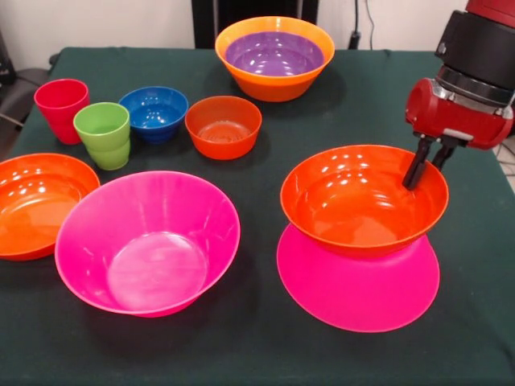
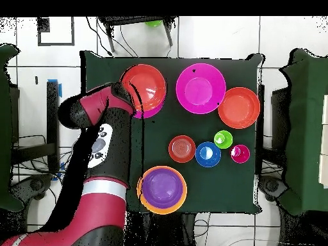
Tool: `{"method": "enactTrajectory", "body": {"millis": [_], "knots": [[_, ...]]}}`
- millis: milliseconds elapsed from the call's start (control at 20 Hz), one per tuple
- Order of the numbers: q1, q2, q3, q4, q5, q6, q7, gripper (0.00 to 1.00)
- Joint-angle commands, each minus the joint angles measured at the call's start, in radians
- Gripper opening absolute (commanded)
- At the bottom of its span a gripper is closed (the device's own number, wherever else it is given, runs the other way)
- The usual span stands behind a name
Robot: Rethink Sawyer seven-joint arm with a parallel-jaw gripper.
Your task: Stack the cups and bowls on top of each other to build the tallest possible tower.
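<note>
1. The gripper (image 1: 428, 167) hangs at the 3 o'clock rim of a shallow red-orange bowl (image 1: 354, 205). Its two dark fingers (image 1: 416, 170) stand close together astride that rim; they seem to be pinching it, though whether the grip is firm is hard to tell.
2. That bowl sits upright on an upturned hot pink bowl (image 1: 354, 293). Together they form the tower (image 2: 146, 90), only two pieces high, so by my judgement the job is barely begun.
3. Left to add: the second hot pink bowl (image 1: 149, 241) at 9 o'clock from the tower, and a second shallow red-orange bowl (image 1: 36, 201) further out at the table edge.
4. Toward 11 o'clock stand the small red-orange bowl (image 1: 223, 126), small blue bowl (image 1: 154, 112), lime green cup (image 1: 103, 134) and red cup (image 1: 61, 108).
5. At 12 o'clock the purple bowl (image 1: 273, 55) is nested in the large orange bowl (image 1: 278, 84).
6. All pieces are glossy, smooth, round plastic with flared walls; the cups are taller than wide. The dark green tablecloth (image 1: 257, 354) is matte.
</note>
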Motion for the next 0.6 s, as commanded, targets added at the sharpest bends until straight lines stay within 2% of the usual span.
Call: {"method": "enactTrajectory", "body": {"millis": [50, 600], "knots": [[-0.001, 0.055, 0.079, -0.021, 0.071, 0.141, 0.127, 0.00], [0.007, 0.080, 0.066, -0.074, 0.127, 0.215, 0.110, 0.00]]}}
